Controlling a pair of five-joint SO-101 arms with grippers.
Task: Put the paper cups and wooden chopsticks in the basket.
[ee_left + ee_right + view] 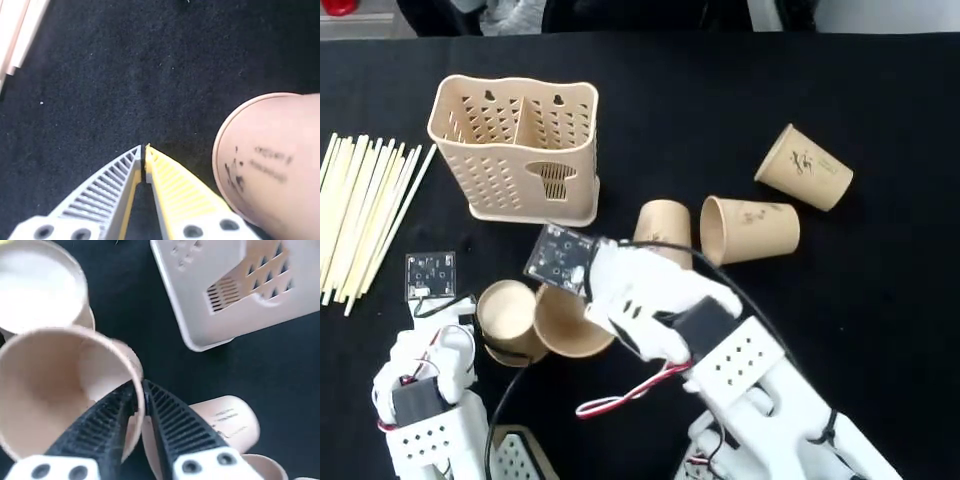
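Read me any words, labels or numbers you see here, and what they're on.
Rightmost cup: dark print, too small to read.
Lying cup beside it: dark print, too small.
Cup in left wrist view: print blurred, unreadable.
Basket: no text.

The black table [890,90] carries a basket [510,175], loose chopsticks [362,212] and several paper cups [805,167].

A beige, perforated plastic basket [520,150] with two compartments stands upright on the black surface [720,100]. Pale wooden chopsticks [360,215] lie flat in a bundle, apart from it. Of five tan paper cups, one cup [506,320] sits mouth up, touching a tilted cup [568,322] whose rim the right pincer [139,386] pinches. The third cup [663,225], fourth cup [752,230] and fifth cup [805,167] lie on their sides.
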